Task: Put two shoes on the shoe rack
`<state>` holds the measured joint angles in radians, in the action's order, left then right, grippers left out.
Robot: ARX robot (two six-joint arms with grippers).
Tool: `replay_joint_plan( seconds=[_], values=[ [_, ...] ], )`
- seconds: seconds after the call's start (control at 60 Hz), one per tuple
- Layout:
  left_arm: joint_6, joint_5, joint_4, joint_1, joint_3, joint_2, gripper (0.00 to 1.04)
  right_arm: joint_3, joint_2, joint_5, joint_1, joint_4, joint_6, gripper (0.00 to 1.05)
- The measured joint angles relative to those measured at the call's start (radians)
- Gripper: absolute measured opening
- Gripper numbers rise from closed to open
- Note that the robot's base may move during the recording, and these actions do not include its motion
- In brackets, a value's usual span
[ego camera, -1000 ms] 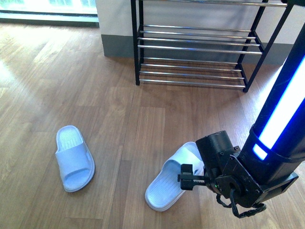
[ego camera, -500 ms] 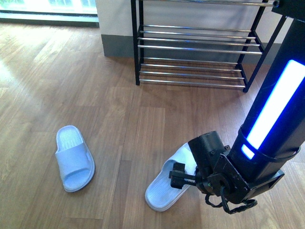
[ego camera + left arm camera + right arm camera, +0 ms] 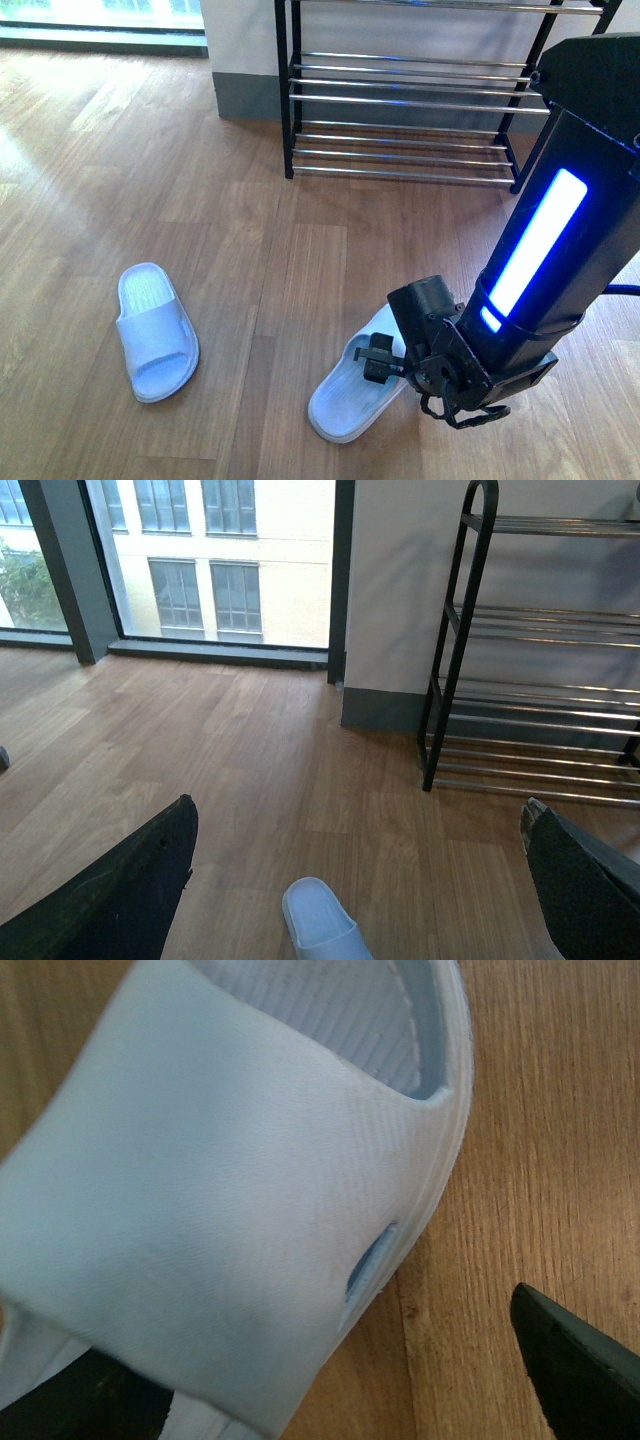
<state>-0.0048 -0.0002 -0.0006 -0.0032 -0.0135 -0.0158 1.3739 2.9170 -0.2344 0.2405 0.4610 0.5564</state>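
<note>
Slipper lies on floor at 6 o'clock from rack, long axis 7-to-1 o'clock, strap straddled by right gripper jaws spread wide; left gripper, wide and empty, looks farther off.

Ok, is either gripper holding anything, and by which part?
Nothing is clamped. The right gripper stands open at the strap edge of the right-hand slipper, one finger clear of it with floor between. The left gripper is open and empty.
</note>
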Motion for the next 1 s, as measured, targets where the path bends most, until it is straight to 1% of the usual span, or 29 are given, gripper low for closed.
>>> replay_joint_plan(
  seconds=[0.05, 0.083, 0.1, 0.133, 0.267, 0.283, 0.333, 0.45, 0.617, 0.683, 0.8, 1.0],
  values=[
    [0.0, 0.0, 0.0, 0.0, 0.0, 0.0, 0.95, -0.005, 0.0, 0.0, -0.005, 0.018, 0.0, 0.51],
    [0.0, 0.0, 0.0, 0.0, 0.0, 0.0, 0.95, -0.008, 0.0, 0.002, -0.006, 0.028, 0.0, 0.48],
    [0.0, 0.0, 0.0, 0.0, 0.0, 0.0, 0.95, -0.013, -0.001, 0.008, -0.009, 0.039, 0.0, 0.43],
    [0.0, 0.0, 0.0, 0.0, 0.0, 0.0, 0.95, -0.023, -0.005, 0.015, -0.013, 0.052, 0.0, 0.36],
    [0.0, 0.0, 0.0, 0.0, 0.0, 0.0, 0.95, -0.06, -0.023, 0.038, -0.026, 0.093, 0.0, 0.17],
    [0.0, 0.0, 0.0, 0.0, 0.0, 0.0, 0.95, -0.069, -0.031, 0.046, -0.029, 0.099, 0.0, 0.12],
    [0.0, 0.0, 0.0, 0.0, 0.0, 0.0, 0.95, -0.091, -0.053, 0.053, -0.033, 0.117, -0.002, 0.02],
    [0.0, 0.0, 0.0, 0.0, 0.0, 0.0, 0.95, -0.151, -0.116, 0.066, -0.039, 0.154, -0.024, 0.01],
    [0.0, 0.0, 0.0, 0.0, 0.0, 0.0, 0.95, -0.302, -0.272, 0.087, -0.052, 0.236, -0.084, 0.01],
    [0.0, 0.0, 0.0, 0.0, 0.0, 0.0, 0.95, -0.375, -0.352, 0.085, -0.057, 0.273, -0.136, 0.01],
    [0.0, 0.0, 0.0, 0.0, 0.0, 0.0, 0.95, -0.562, -0.56, 0.095, -0.071, 0.352, -0.269, 0.01],
    [0.0, 0.0, 0.0, 0.0, 0.0, 0.0, 0.95, -0.79, -0.853, 0.128, -0.099, 0.365, -0.372, 0.01]
  ],
)
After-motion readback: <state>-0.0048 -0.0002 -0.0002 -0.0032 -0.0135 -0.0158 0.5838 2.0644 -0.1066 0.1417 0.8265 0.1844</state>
